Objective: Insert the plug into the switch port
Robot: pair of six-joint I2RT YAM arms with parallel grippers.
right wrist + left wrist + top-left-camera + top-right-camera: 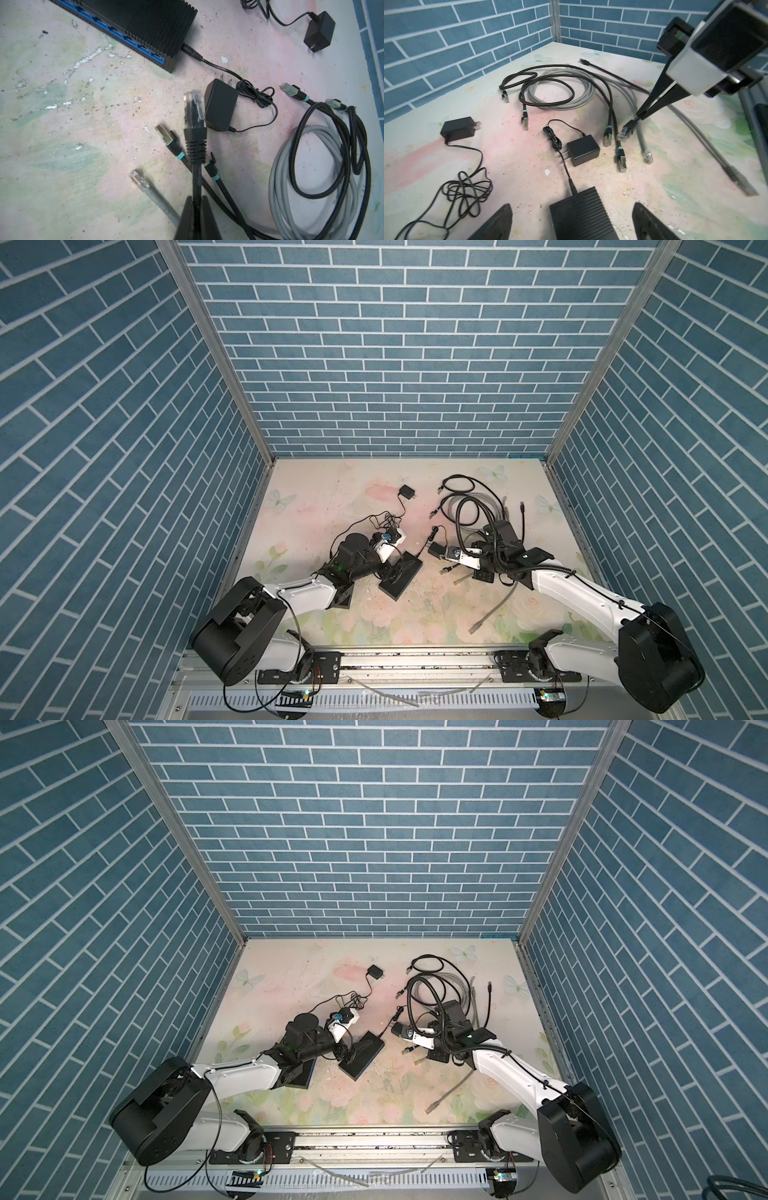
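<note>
The switch (145, 18) is a black ribbed box with a row of blue ports (128, 39) along one side; it lies mid-table in both top views (401, 578) (361, 1052). My left gripper (572, 220) stands open in the air above the switch (583, 216). My right gripper (196, 199) is shut on a black cable just behind its clear-tipped plug (194, 110). The plug (626, 131) hangs just above the table, to the right of the switch and apart from it, beside a black power adapter (220, 106).
The adapter's cord (212, 64) runs into the switch's end. A second adapter (457, 128) with a tangled cord lies further left. Coiled grey and black cables (560, 91) and several loose plugs (139, 180) lie behind and beside my right gripper. Blue brick walls enclose the table.
</note>
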